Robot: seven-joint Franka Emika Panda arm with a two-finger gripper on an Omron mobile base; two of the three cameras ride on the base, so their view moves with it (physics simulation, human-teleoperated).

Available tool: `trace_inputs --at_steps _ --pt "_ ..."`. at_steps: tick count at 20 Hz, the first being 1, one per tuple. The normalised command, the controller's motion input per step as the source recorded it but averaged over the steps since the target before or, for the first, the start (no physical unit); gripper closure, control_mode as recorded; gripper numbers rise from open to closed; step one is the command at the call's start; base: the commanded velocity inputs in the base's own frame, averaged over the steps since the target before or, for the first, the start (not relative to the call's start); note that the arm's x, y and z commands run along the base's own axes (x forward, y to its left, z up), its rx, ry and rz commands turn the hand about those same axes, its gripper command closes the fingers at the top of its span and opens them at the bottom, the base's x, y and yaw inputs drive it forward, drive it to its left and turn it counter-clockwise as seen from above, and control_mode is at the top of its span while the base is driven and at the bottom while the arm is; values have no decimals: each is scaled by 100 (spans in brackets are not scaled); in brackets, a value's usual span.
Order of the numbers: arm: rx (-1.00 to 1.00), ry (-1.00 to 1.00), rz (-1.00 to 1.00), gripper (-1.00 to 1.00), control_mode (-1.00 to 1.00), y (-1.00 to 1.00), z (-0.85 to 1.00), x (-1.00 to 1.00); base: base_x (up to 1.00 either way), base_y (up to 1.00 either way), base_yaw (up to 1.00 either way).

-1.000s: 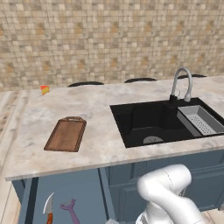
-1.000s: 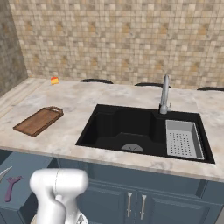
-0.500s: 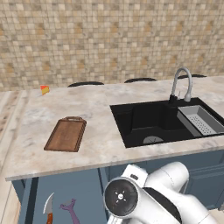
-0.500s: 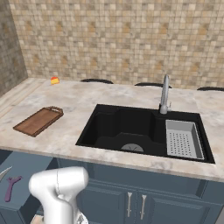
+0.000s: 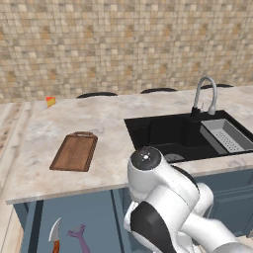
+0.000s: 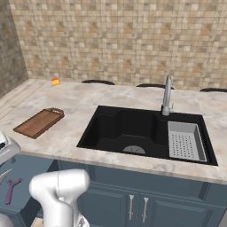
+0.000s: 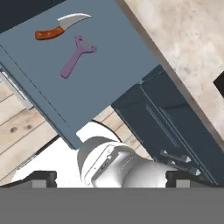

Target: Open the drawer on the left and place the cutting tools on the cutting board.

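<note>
You are looking down, in the hand view, into the pulled-out wide navy-blue drawer (image 7: 87,74). On the drawer's flat floor lie the small knife with a curved silver blade and red-brown handle (image 7: 61,26) and, just beside it but apart, the small purple Y-shaped tool (image 7: 76,57). From the left base view you see both tools low in the open drawer, the knife (image 5: 55,233) left of the purple tool (image 5: 79,236). The flat dark-brown wooden cutting board with a handle loop (image 5: 75,151) sits bare on the marble-patterned counter (image 5: 106,123), left of the black sink (image 5: 173,136), with a small orange-yellow wedge (image 5: 50,101) near the wall. The gripper's (image 7: 111,177) dark finger tips (image 7: 41,177) stand wide apart, pinching nothing.
</note>
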Motion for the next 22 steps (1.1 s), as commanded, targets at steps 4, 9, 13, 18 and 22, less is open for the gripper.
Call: trace_inputs --at_steps 4,9,13,18,22 --pt "29 26 -17 -100 -100 31 -34 36 0 0 0" --pt "22 14 -20 -100 -100 43 -40 32 0 0 0" --pt "0 0 -6 -100 -100 6 -6 5 0 0 0" --pt "0 2 0 -100 -100 7 -15 0 0 0 0" --pt "0 17 -2 -100 -100 23 -38 4 0 0 0"
